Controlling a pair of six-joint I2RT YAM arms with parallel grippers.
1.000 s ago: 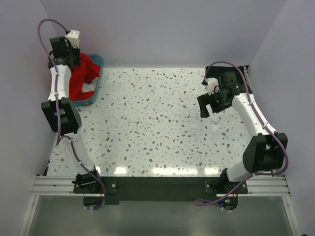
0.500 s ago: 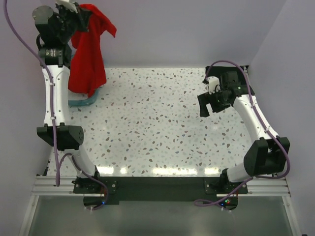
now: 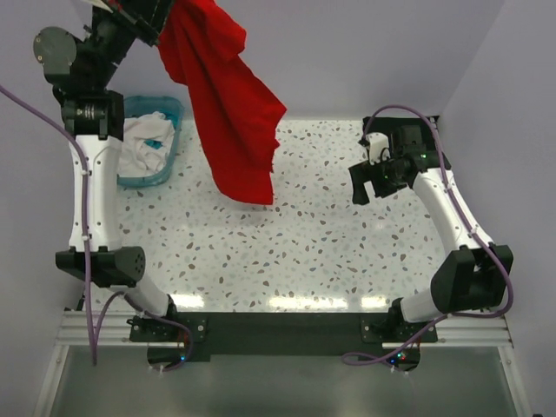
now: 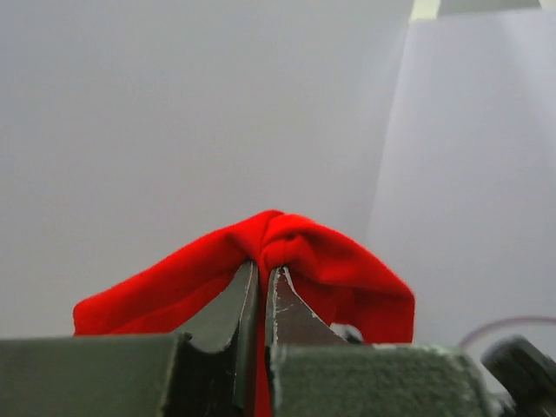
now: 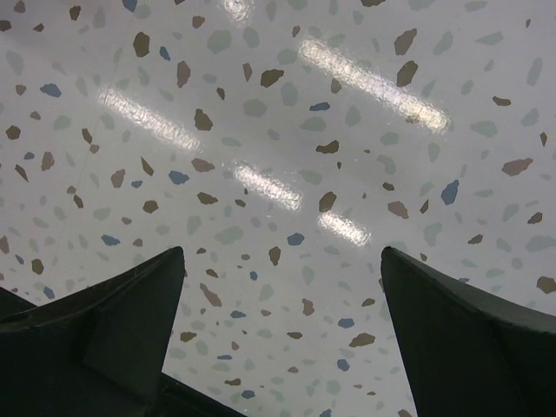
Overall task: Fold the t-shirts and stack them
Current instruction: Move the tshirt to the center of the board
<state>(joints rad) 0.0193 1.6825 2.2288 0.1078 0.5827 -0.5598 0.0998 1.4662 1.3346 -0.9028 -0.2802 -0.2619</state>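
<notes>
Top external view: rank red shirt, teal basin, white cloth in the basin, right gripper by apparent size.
1. red shirt: largest, though it is held high near the camera, which inflates it.
2. teal basin.
3. white cloth and right gripper: they look alike, so I am not ranking them.

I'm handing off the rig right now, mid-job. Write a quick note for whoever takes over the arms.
The left end effector is shut on the red t-shirt and is raised high at the far left. The shirt hangs unfolded over the table.
The right end effector is open and holds nothing, over bare table on the right.
The teal basin at the far left corner holds white cloth.
Done: the red t-shirt is out of the basin.
Left: lay it flat, fold it, stack it. No folded shirt is in view.
</notes>
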